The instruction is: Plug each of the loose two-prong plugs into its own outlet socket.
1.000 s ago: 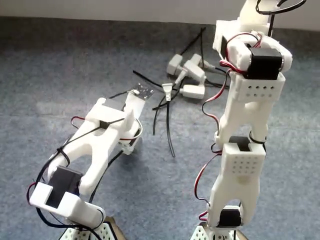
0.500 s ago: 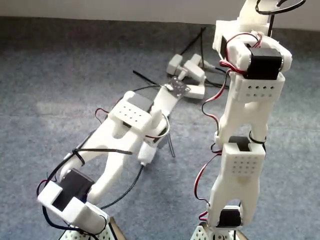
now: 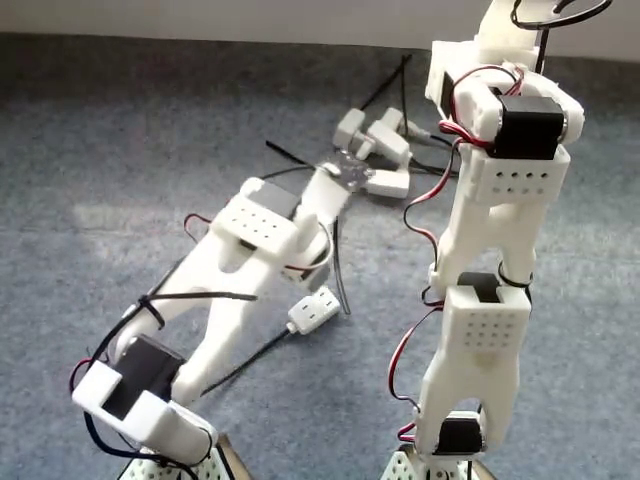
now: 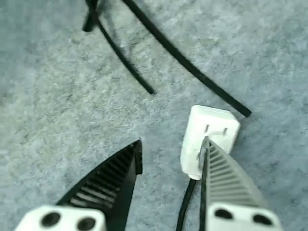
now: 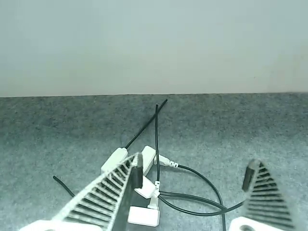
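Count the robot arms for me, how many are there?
2. The left arm lies stretched low over the carpet toward the white plugs and sockets; the right arm stands upright beside it.

Soft, even light is filling every view; shadows are falling faint and soft-edged. A paler patch is lying on the carpet (image 3: 110, 215) near the left arm (image 3: 230, 290). Its plastic is catching mild highlights. The wall (image 5: 154, 43) is showing bright and flat. The socket (image 4: 210, 132) is gleaming white, slots readable.
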`<state>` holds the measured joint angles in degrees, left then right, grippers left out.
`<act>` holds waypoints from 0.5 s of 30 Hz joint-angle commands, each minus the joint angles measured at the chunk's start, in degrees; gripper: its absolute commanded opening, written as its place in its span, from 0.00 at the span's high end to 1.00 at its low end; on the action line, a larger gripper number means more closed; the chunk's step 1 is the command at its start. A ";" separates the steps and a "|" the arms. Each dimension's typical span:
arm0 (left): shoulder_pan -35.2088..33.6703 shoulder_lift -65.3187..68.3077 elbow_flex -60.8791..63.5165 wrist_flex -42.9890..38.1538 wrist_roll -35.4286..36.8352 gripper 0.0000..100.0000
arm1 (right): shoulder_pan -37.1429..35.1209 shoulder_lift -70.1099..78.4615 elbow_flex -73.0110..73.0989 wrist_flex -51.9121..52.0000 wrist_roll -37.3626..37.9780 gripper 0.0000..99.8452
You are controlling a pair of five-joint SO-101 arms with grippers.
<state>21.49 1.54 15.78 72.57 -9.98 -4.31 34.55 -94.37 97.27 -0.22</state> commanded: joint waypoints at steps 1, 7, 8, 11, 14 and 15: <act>-8.22 -0.92 -0.84 -3.87 -0.62 0.80 | -0.48 -3.30 -6.90 -0.22 -0.09 0.67; -8.84 0.40 -0.40 -14.42 0.09 0.80 | -1.98 -3.21 -6.99 -0.92 -0.09 0.67; -8.13 1.80 -0.92 -16.00 1.67 0.80 | -2.42 -3.21 -6.99 -1.01 -0.09 0.67; -6.46 8.66 -4.62 -20.04 7.47 0.80 | -3.82 -3.03 -6.99 -1.01 -0.09 0.67; -6.11 17.36 -13.14 -20.31 8.35 0.80 | -4.09 -2.95 -6.99 -1.01 -0.09 0.67; -6.20 19.74 -16.40 -20.22 8.35 0.80 | -4.09 -2.95 -6.99 -1.54 -0.09 0.67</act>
<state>14.55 13.76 10.77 53.58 -3.12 -7.65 34.55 -94.37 97.19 -0.22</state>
